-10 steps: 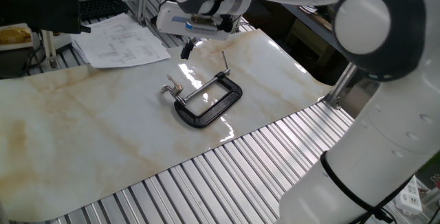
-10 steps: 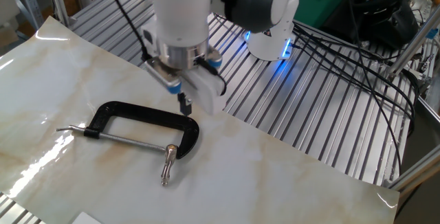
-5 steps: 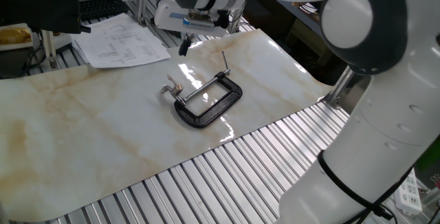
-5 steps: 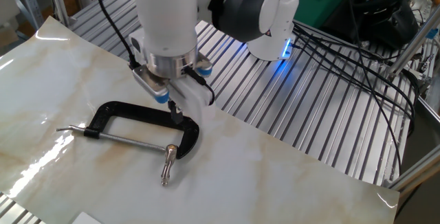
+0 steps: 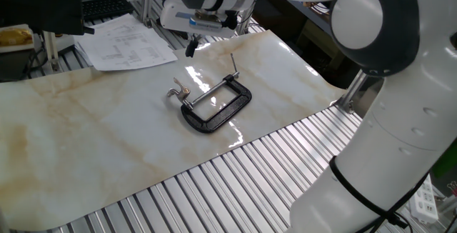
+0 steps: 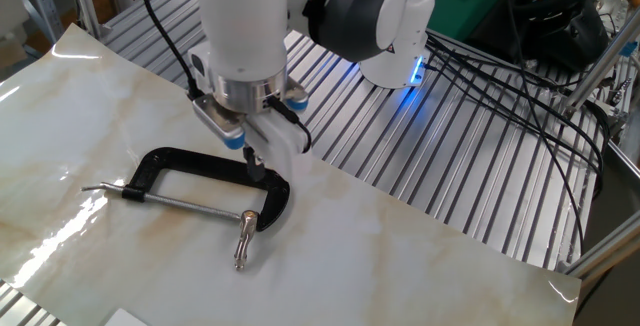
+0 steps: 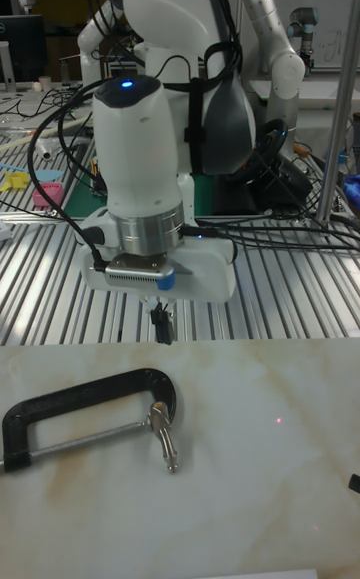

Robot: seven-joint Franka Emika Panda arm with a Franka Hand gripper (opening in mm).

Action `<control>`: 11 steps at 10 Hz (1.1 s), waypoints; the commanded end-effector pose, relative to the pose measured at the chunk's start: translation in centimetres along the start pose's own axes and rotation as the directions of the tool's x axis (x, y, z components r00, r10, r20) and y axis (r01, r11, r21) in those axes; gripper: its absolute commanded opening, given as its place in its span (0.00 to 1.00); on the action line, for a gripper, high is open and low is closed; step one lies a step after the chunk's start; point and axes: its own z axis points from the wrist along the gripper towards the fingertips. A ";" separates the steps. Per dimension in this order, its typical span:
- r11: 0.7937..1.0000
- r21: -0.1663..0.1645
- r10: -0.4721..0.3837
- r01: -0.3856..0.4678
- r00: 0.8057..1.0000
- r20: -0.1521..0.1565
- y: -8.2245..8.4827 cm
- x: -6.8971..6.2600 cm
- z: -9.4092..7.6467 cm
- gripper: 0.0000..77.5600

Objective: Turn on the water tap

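Observation:
The water tap [image 5: 178,90] is a small shiny silver fitting with a short lever, lying at the jaw end of the black C-clamp [image 5: 214,108] on the marble sheet. It also shows as the tap [image 6: 243,238] and the tap [image 7: 163,436]. My gripper [image 7: 160,324] hangs above the sheet just behind the clamp's curved end, apart from the tap. In the other fixed view the gripper [image 6: 258,169] overlaps the clamp frame [image 6: 200,161]. Its fingers look shut with nothing between them. The gripper [image 5: 191,47] sits beyond the clamp in one fixed view.
The marble sheet [image 5: 86,133] lies on a slatted metal table [image 5: 214,190]. Papers [image 5: 128,43] rest at the far left. Cables [image 6: 500,76] and a blue-lit robot base [image 6: 400,66] stand behind the sheet. The clamp's thin screw rod [image 6: 185,202] spans its opening.
Over the last second the gripper shifted a little, coming closer to the clamp's curved end in the other fixed view. In the last half second nothing visibly moved.

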 end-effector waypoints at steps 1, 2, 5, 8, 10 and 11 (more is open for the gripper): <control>1.000 -0.014 0.016 -0.016 0.999 0.028 0.0 -0.1 -0.2 0.00; 1.000 -0.007 0.030 -0.030 0.999 0.022 0.0 -0.1 -0.2 0.00; 0.999 0.000 0.050 -0.050 0.999 -0.001 0.0 -0.1 -0.2 0.00; 0.998 0.003 0.062 -0.062 0.998 -0.005 0.0 -0.1 -0.2 0.00; 0.999 0.020 0.049 -0.049 0.999 0.004 0.0 -0.1 -0.2 0.00; 0.998 0.043 0.040 -0.040 0.999 0.014 0.0 -0.1 -0.1 0.00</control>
